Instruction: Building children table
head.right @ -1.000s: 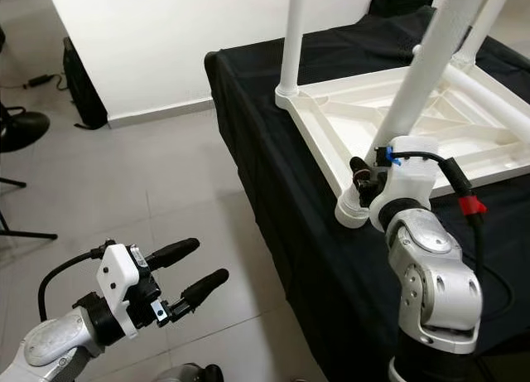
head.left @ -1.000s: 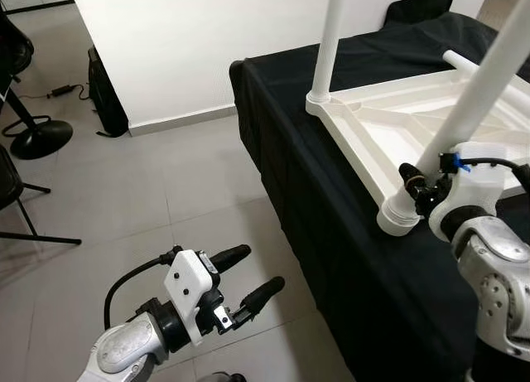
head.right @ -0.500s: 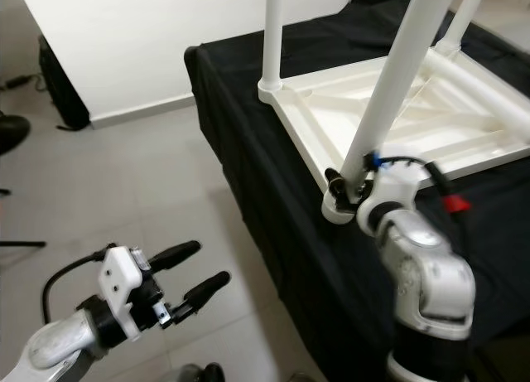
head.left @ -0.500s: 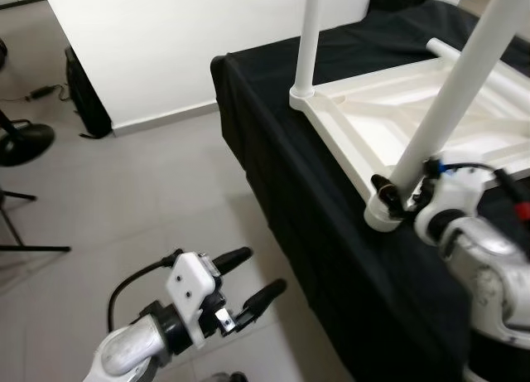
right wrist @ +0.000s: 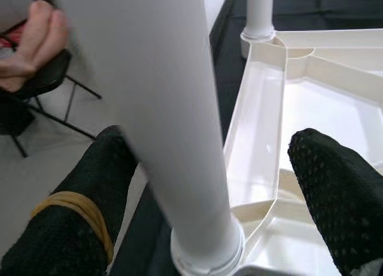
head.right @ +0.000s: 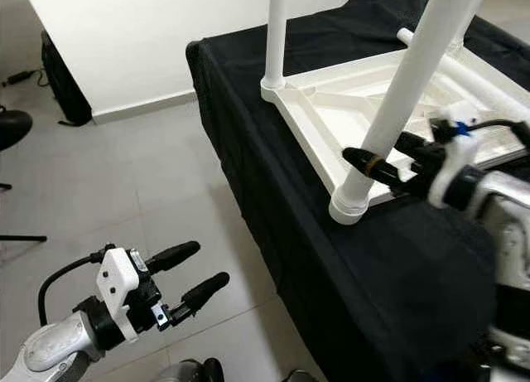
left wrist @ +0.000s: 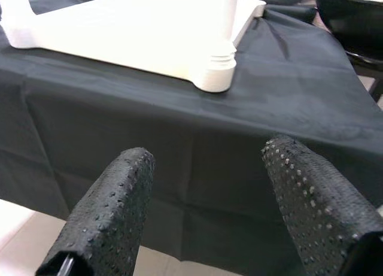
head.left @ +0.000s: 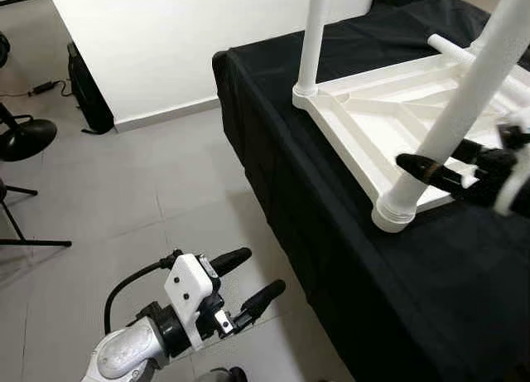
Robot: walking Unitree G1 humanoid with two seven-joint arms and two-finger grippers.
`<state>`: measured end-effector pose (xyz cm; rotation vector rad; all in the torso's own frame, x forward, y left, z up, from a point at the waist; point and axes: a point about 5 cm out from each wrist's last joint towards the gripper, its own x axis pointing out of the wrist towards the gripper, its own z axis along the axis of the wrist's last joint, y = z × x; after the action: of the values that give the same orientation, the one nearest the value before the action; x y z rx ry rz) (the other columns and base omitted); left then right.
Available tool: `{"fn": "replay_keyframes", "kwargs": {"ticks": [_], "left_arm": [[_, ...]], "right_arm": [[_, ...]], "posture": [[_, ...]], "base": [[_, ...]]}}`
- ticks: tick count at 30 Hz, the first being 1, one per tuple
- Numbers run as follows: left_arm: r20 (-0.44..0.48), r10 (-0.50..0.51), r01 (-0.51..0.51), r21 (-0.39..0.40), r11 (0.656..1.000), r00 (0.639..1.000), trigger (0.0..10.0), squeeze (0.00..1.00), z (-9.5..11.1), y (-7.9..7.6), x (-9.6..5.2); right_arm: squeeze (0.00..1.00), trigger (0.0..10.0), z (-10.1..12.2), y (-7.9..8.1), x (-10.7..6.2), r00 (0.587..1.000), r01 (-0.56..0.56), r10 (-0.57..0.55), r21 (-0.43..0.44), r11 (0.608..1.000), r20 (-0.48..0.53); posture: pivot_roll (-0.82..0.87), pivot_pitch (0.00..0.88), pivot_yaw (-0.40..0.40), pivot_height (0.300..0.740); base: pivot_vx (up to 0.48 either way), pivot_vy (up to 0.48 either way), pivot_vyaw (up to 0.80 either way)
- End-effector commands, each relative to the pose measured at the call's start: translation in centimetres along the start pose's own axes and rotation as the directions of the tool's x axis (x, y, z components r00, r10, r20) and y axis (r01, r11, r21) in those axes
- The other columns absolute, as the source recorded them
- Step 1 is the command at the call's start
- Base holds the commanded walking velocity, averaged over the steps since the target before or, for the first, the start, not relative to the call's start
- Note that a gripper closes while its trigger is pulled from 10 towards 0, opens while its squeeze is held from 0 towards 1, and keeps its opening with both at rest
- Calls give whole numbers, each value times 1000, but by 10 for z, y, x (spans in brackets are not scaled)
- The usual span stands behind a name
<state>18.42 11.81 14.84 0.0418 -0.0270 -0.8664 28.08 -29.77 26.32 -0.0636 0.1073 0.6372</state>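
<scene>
A white children's table (head.left: 364, 121) lies upside down on a black-clothed table (head.left: 331, 233), with its legs pointing up. My right gripper (head.right: 377, 150) reaches in from the right, open. Its fingers straddle the near corner leg (head.left: 451, 129) a little above that leg's socket (head.left: 396, 212). In the right wrist view the leg (right wrist: 173, 144) stands between the two fingers (right wrist: 90, 198), closer to the one with the yellow band. My left gripper (head.left: 263, 270) hangs at about table-top height beside the black table, open and empty. Another leg (head.left: 310, 34) stands at the far left corner.
A loose white leg (head.left: 464, 55) lies across the tabletop's underside. A black bag (head.left: 87, 88) leans on the white wall and a chair base (head.left: 25, 137) stands at the far left. Part of a person (right wrist: 30, 42) is beside a black chair. Grey tile floor (head.left: 166, 191) spreads left.
My right gripper has left the socket end of the near leg, and its wrist has swung out right. The fingers now reach sideways around the leg, a little higher. The left arm holds still.
</scene>
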Motion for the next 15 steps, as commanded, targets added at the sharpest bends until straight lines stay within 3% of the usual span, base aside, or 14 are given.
{"fn": "replay_keyframes", "kwargs": {"ticks": [1, 5, 6, 8, 10, 15], "left_arm": [[-14, -16, 16, -3, 1000, 1000, 10000, 0, 1, -3, -3], [-17, -20, 20, -3, 1000, 1000, 10000, 0, 3, -4, -5], [-21, -28, 28, -3, 1000, 999, 10000, 0, 5, -4, -7], [-22, -32, 32, -3, 999, 999, 10000, 0, 6, -5, -7], [-25, -43, 43, 1, 999, 999, 10000, 0, 8, -6, -9], [-26, -53, 53, 5, 999, 998, 10000, 0, 14, -6, -12]], "right_arm": [[1000, 10000, 3, -1, 6, 997, -83, 83, -4, 997, 7], [1000, 10000, 9, -5, 13, 988, -153, 154, -22, 988, 14], [1000, 10000, 16, -9, 26, 973, -228, 229, -31, 973, 25], [1000, 10000, 18, -9, 30, 966, -256, 257, -31, 966, 27], [1000, 10000, 20, -5, 44, 941, -336, 337, -30, 941, 21], [1000, 10000, 18, 0, 53, 905, -426, 426, -26, 905, 2]], "posture": [[-5, 206, 13, 740], [10, 217, 21, 740], [19, 227, 27, 740], [19, 227, 27, 740], [39, 239, 30, 740], [74, 263, 39, 740]], "base": [[0, 0, 0], [0, 0, 0], [0, 0, 0], [0, 0, 0], [0, 0, 0], [0, 0, 0]]}}
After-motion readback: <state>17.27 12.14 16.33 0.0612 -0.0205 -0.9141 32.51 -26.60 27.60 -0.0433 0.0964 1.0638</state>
